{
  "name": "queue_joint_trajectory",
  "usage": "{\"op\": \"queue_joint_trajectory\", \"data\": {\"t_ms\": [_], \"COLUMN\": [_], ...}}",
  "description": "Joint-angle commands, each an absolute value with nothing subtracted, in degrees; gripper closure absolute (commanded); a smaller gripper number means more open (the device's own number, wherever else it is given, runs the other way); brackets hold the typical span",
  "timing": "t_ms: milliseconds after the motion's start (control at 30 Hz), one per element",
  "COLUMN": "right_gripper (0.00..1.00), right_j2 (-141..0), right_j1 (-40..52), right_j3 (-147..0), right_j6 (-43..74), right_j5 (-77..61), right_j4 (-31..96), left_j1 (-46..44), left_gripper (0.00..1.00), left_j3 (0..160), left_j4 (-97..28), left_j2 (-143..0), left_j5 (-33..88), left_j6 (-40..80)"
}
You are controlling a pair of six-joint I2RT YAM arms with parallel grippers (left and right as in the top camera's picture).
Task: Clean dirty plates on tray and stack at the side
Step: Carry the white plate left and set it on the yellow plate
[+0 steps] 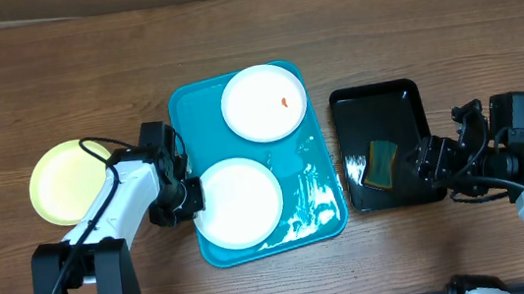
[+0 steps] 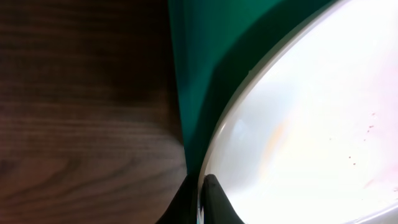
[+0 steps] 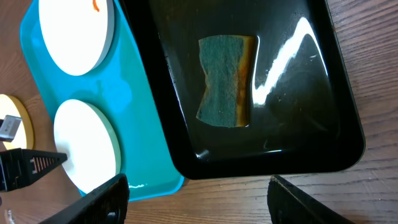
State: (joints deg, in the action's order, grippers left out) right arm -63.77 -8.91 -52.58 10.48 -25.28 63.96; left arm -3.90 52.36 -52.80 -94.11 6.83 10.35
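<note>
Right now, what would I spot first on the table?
The bright blue tray in the middle catches the eye. On it, the far white plate has an orange smear, and the left claw pinches the near white plate by its rim. A green sponge sits in the black tray on the right.

Starting with the table [image 1: 426, 19]: matt brown wood grain, finely streaked. Over to the turquoise tray [image 1: 200, 109]: smooth plastic, shiny, with wet-looking glare towards the front end. On to the front white plate [image 1: 239, 201]: smooth, softly glossy at the rim. Then the black tray [image 1: 376, 109]: highly glossy, with sharp white reflections. Sponge [image 1: 381, 163]: rough green scouring face over yellow foam. Yellow plate [image 1: 63, 182]: smooth, even.
</note>
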Motion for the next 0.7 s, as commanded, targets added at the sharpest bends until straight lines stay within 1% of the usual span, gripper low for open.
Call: {"op": "queue_joint_trajectory", "data": {"t_ms": [0,133,233,333,433,667], "right_gripper": [0.27,0.27,0.27,0.27,0.27,0.27], "right_j2": [-63.7,-63.7,-63.7,-63.7,-63.7,-63.7], "right_j1": [-8.6,-8.6,-8.6,-8.6,-8.6,-8.6], "right_j3": [-54.0,-54.0,-54.0,-54.0,-54.0,-54.0], "right_j6": [10.4,10.4,10.4,10.4,10.4,10.4], "right_j5": [-25.6,-25.6,-25.6,-25.6,-25.6,-25.6], "right_j4": [63.7,63.8,63.7,63.8,63.7,63.4], "left_j1": [-3.8,-3.7,-2.9,0.1,6.0,27.0], "left_gripper": [0.96,0.96,0.96,0.96,0.96,0.96], "left_j3": [55.3,61.0,65.0,66.5,66.5,64.2], "left_j4": [-55.4,-58.9,-60.7,-61.5,-62.0,-58.8], "left_j2": [-91.6,-86.5,-82.8,-79.7,-78.5,-78.8], "left_j5": [4.3,2.1,-2.7,-7.8,-9.6,-8.2], "left_j6": [9.4,9.6,11.1,13.9,15.1,16.5]}}
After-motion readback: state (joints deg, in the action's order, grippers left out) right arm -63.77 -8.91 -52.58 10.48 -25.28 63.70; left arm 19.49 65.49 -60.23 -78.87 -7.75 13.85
